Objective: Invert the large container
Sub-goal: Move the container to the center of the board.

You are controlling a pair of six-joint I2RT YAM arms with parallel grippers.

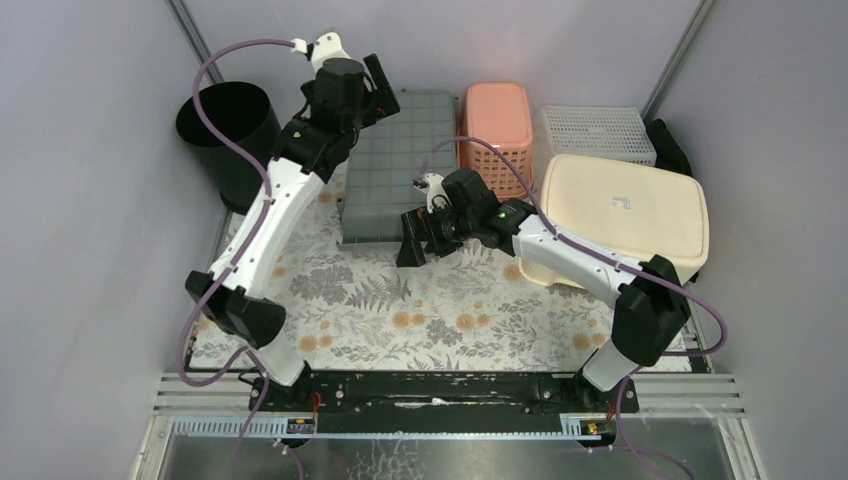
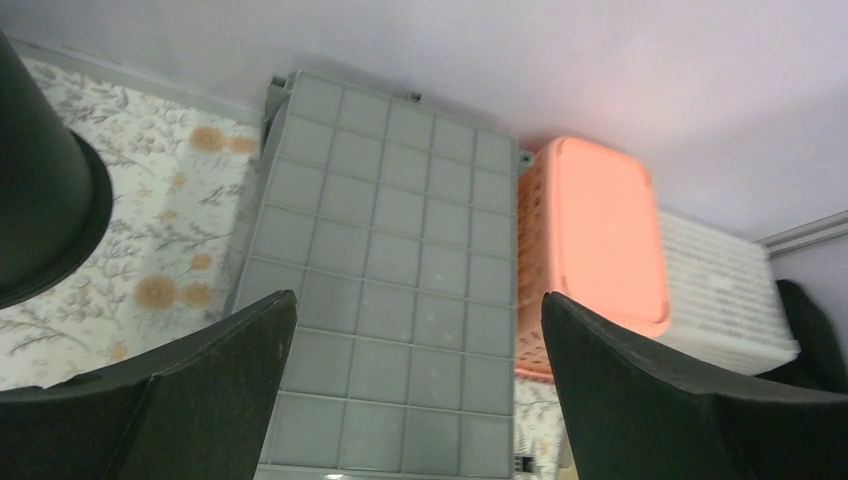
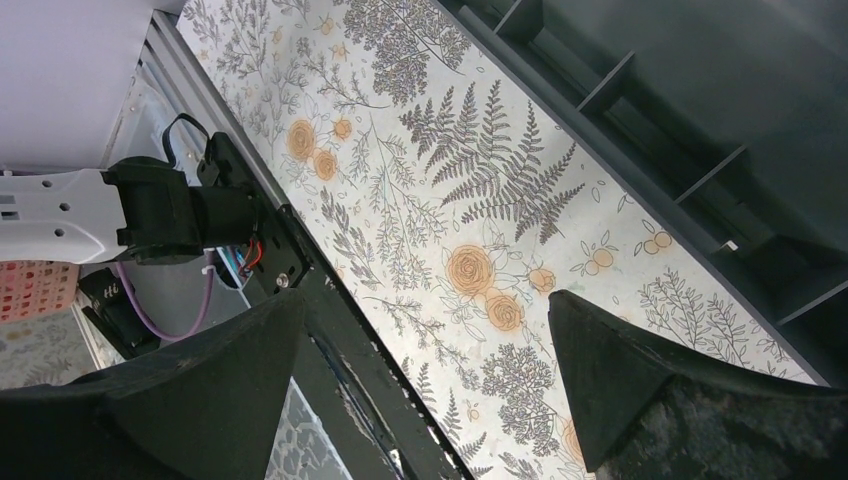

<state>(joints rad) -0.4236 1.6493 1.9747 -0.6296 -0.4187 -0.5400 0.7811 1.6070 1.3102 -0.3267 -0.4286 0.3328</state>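
The large grey container (image 1: 395, 165) lies bottom up on the floral mat, its gridded underside facing up. My left gripper (image 1: 383, 92) hovers over its far left end, open and empty. In the left wrist view the grid (image 2: 390, 250) fills the space between my spread fingers, and my left gripper (image 2: 420, 310) holds nothing. My right gripper (image 1: 411, 247) is open and empty just off the container's near right corner, low over the mat. In the right wrist view my right gripper (image 3: 425, 310) points toward the arm bases, and the container's ribbed rim (image 3: 700, 120) runs along the upper right.
A black bucket (image 1: 230, 125) stands at the back left. An orange basket (image 1: 497, 125) sits bottom up right of the container, with a white mesh basket (image 1: 598, 133) to its right. A cream tub (image 1: 625, 210) lies bottom up at the right. The black base rail (image 1: 440, 385) runs along the near edge.
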